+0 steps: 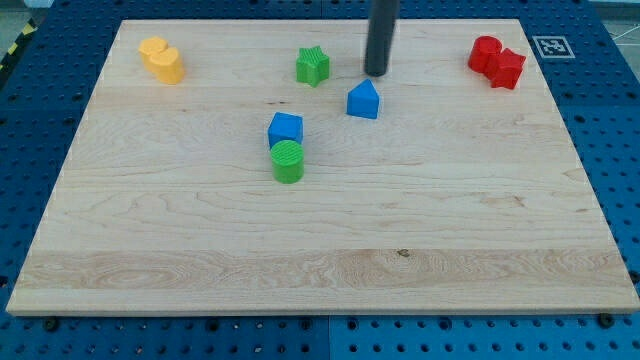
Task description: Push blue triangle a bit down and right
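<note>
On the pale wooden bench (320,260), my tip (376,73) sits just beyond the small blue triangle block (364,100), apparently apart; bare wood lies down-right. No pincer.

My tip (376,73) just beyond the blue triangle (364,101) toward the view's top, green star (313,66) at their left
</note>
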Motion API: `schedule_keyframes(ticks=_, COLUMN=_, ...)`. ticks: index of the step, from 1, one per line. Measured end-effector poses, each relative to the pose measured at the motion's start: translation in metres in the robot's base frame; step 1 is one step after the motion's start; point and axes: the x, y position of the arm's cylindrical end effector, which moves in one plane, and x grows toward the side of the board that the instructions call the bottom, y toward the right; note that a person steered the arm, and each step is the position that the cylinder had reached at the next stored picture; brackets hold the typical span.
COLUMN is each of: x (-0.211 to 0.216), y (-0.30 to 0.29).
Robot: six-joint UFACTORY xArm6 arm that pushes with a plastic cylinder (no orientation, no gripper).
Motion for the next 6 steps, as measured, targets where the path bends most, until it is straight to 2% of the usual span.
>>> schedule_keyframes(ticks=2, x=0.010, y=-0.033)
schedule_keyframes(ticks=3, x=0.025, y=-0.019)
schedule_keyframes(ticks=6, x=0.110, y=0.029)
